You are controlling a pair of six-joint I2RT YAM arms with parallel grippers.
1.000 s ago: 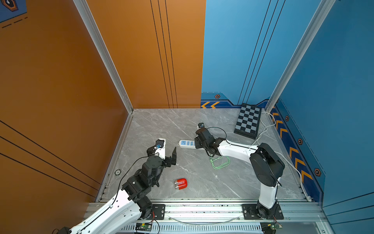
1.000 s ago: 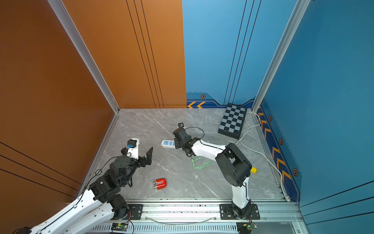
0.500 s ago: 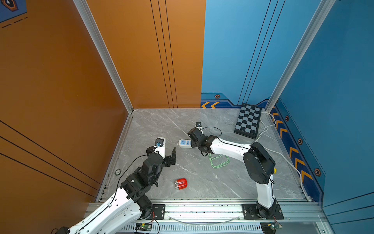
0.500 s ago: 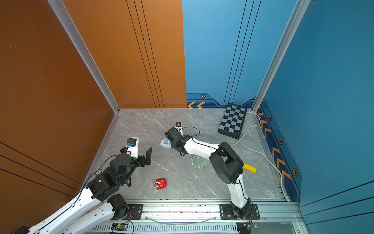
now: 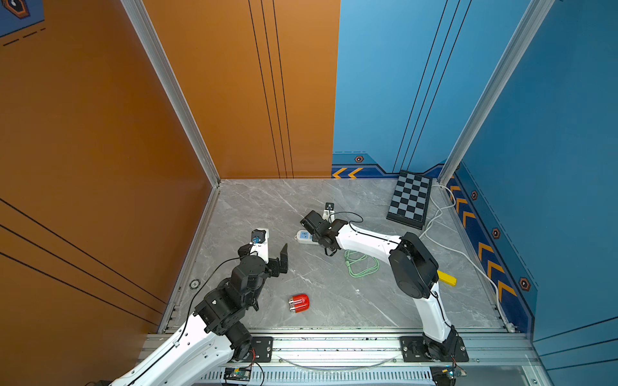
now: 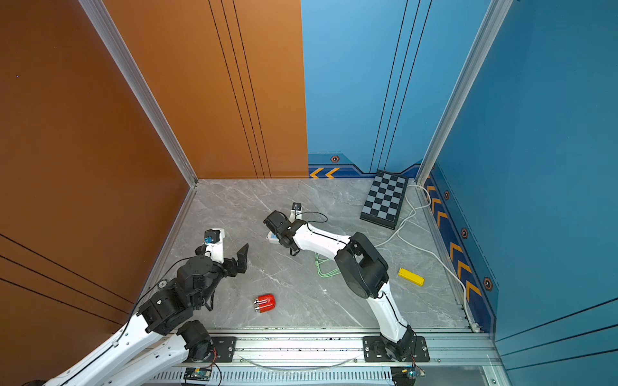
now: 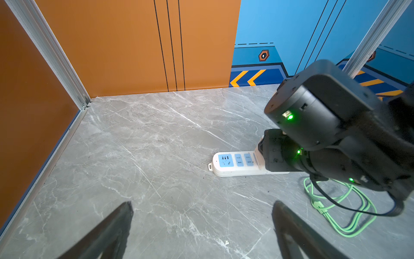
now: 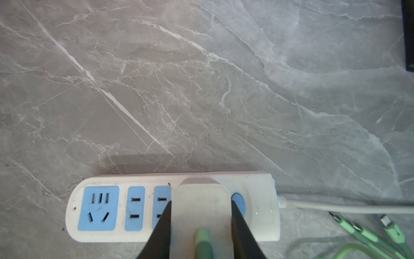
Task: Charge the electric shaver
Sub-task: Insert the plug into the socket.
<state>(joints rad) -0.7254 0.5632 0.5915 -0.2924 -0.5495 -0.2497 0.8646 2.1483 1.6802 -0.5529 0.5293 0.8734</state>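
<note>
The electric shaver (image 5: 298, 303) (image 6: 265, 303), red and glossy, lies alone on the grey floor near the front edge. My left gripper (image 5: 267, 249) (image 7: 202, 204) hangs open and empty, behind and to the left of the shaver. My right gripper (image 8: 201, 201) is shut on a white charger block (image 8: 201, 208), which stands on the white power strip (image 8: 100, 208) (image 5: 303, 235) between a blue two-pin socket and the round blue button. A green cable (image 8: 202, 242) leaves the block and coils on the floor (image 5: 361, 264). The block's prongs are hidden.
A checkerboard (image 5: 410, 200) leans at the back right corner. A yellow block (image 5: 446, 278) lies to the right of my right arm. The strip's white cord (image 5: 468, 257) runs along the right side. Orange and blue walls enclose the floor.
My right arm has turned and tilted left, but the charger block has stayed over the strip. The left arm and the shaver have barely moved.
</note>
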